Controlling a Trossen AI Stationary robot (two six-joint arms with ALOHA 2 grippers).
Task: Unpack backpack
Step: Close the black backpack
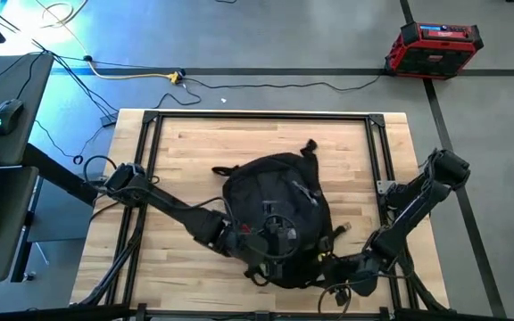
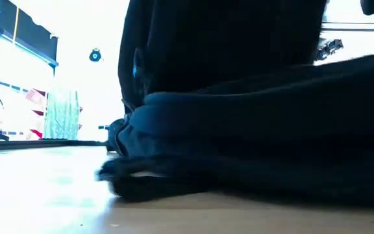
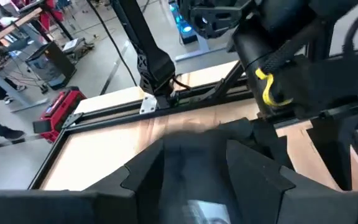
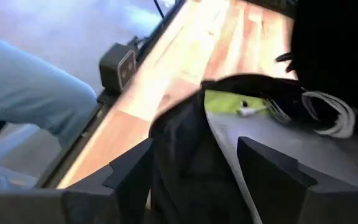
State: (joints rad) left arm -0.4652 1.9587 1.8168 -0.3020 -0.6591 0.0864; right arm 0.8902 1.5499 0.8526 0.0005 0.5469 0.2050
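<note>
High view: the backpack (image 1: 279, 214) lies on the near middle of the wooden table (image 1: 194, 152), a rounded black mound with its long axis running from the far edge toward the near edge, tilted slightly toward the right. A strap loop (image 1: 309, 147) sticks out at its far end, and looser straps trail off its near end.

The left gripper (image 1: 270, 234) reaches in from the left side and sits on the near half of the backpack (its dark fingers merge with the black fabric there). In the left wrist view its two fingers (image 3: 143, 171) stand spread apart, with a blurred dark surface between them; I cannot tell whether they touch it.

The right gripper (image 1: 337, 267) comes in low at the pack's near right corner. In the right wrist view its fingers (image 4: 132, 171) are wide apart, and black fabric (image 4: 185, 149) bulges up between them; nothing is pinched. Just past them, a neon-yellow edge (image 4: 225, 102) and a coiled white cable (image 4: 331, 115) show in the pack's opening.

In the low view the backpack fills most of the frame, resting flat on the table.
</note>
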